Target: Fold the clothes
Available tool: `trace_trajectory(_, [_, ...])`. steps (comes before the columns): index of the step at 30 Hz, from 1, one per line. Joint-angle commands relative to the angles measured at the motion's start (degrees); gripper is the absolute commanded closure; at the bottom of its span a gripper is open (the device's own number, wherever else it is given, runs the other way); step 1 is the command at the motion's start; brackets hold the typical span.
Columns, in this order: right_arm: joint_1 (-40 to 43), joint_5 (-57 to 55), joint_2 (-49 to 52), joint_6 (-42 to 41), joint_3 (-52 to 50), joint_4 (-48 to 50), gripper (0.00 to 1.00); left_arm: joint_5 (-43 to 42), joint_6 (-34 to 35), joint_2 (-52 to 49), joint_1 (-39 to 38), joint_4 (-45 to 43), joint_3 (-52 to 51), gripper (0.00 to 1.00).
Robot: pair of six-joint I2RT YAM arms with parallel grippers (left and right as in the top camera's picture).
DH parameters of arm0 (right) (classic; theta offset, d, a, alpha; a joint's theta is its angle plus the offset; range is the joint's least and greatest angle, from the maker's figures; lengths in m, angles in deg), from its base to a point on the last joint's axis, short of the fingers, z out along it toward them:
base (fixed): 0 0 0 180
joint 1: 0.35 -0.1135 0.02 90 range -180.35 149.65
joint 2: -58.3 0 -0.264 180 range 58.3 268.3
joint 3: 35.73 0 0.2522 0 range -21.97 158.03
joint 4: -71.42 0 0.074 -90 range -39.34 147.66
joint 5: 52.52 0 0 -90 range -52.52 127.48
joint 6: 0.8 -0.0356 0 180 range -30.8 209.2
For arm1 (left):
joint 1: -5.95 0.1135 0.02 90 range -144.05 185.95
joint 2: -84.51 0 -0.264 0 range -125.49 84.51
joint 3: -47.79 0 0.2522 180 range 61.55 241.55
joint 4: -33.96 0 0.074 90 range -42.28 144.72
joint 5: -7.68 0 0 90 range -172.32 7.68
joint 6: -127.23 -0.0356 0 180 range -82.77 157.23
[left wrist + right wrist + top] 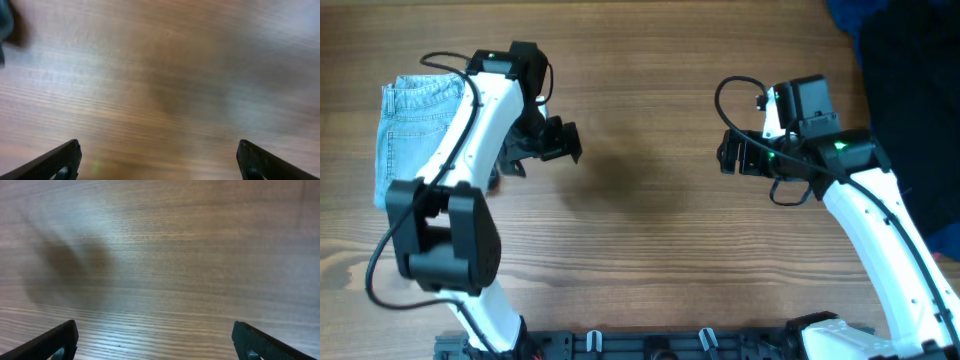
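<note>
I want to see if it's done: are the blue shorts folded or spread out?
Folded, it seems: the denim shorts lie as one compact block, legs not spread, partly hidden by the left arm.

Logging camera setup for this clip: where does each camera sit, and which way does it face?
Overhead: above the table, facing straight down; shows both arms, left hand, right hand, denim shorts, dark cloth.
Left wrist: on the left arm, facing down at mostly bare wood; its two open fingers at the bottom corners.
Right wrist: same, on the right arm; open fingers.
Shared: both wrist views show mostly wood grain and fingertips.
</note>
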Motion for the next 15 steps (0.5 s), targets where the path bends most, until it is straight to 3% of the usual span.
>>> trace_trajectory(1, [-0.04, -3.52, -8.13, -3.13, -2.99, 1.03, 0.00, -0.07, -1.14, 12.57, -2.75, -7.93, -7.43, 0.00])
trace_trajectory(8, [-0.04, -5.07, -26.95, -2.54, -16.96, 11.52, 0.00, 4.31, -1.40, 43.89, -3.87, -29.59, -33.70, 0.00])
trace_trajectory(12, [-0.02, -6.75, -36.41, -2.78, -22.08, 14.56, 0.00, 8.50, -1.33, 55.01, -3.85, -31.56, -38.18, 0.00])
trace_trajectory(15, [-0.02, -7.08, -37.53, -2.67, -22.77, 13.40, 0.00, 10.67, -1.36, 57.55, -3.87, -31.06, -38.18, 0.00])
